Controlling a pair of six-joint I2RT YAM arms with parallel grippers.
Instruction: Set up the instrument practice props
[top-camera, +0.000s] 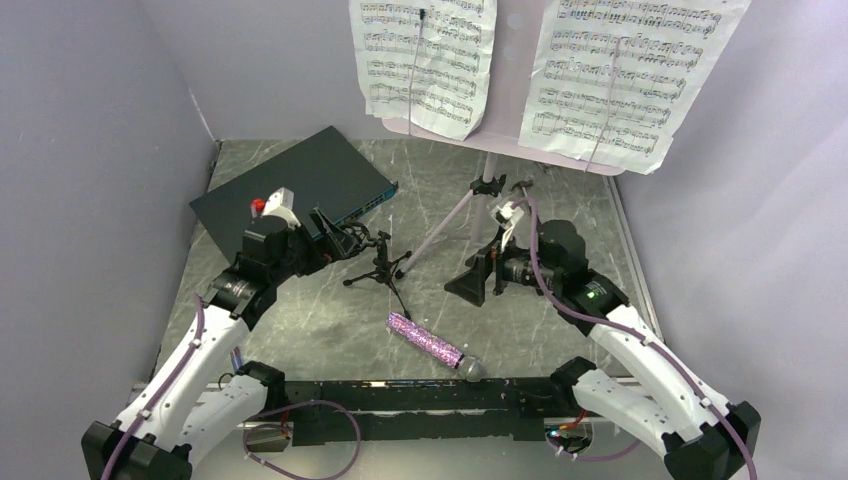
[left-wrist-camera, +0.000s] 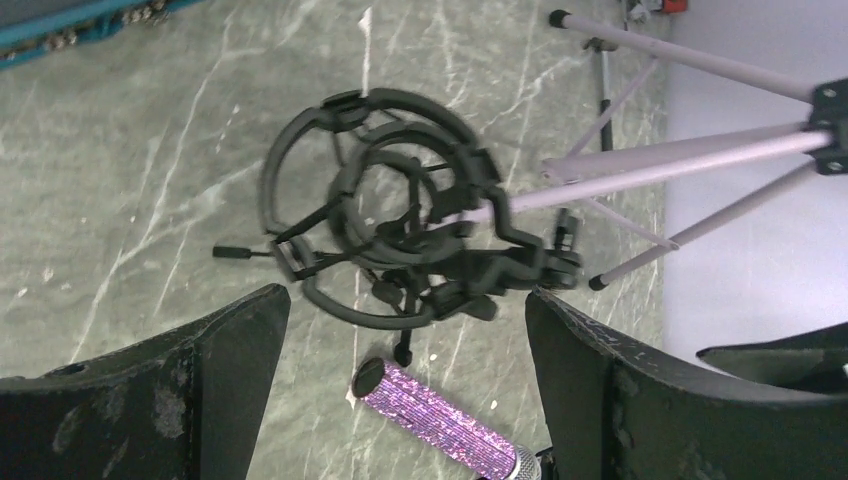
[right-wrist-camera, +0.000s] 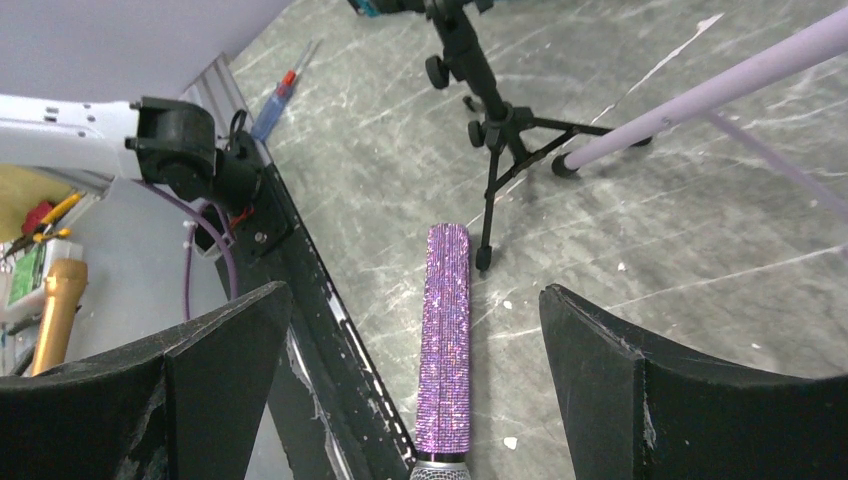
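The pale-lilac music stand (top-camera: 508, 70) rises at the back on its lilac tripod (top-camera: 448, 228), with two white sheet-music pages (top-camera: 425, 60) (top-camera: 625, 75) on it. The purple glitter microphone (top-camera: 428, 342) lies flat near the front rail, apart from both grippers. The small black mic stand (top-camera: 380, 262) is upright, and its ring mount (left-wrist-camera: 390, 240) is just beyond my left gripper (left-wrist-camera: 405, 300), which is open and empty. My right gripper (right-wrist-camera: 415, 295) is open above the microphone (right-wrist-camera: 447, 340), pointing mostly sideways. In the top view, left gripper (top-camera: 345, 238) and right gripper (top-camera: 480, 275) flank the stand legs.
A dark flat box with a teal edge (top-camera: 295, 190) lies at the back left. The tripod legs (left-wrist-camera: 680, 165) spread across the middle. A black rail (top-camera: 420, 395) runs along the near edge. Red and orange hand tools (right-wrist-camera: 45, 215) lie off the table, and a screwdriver (right-wrist-camera: 280, 95) lies by its edge.
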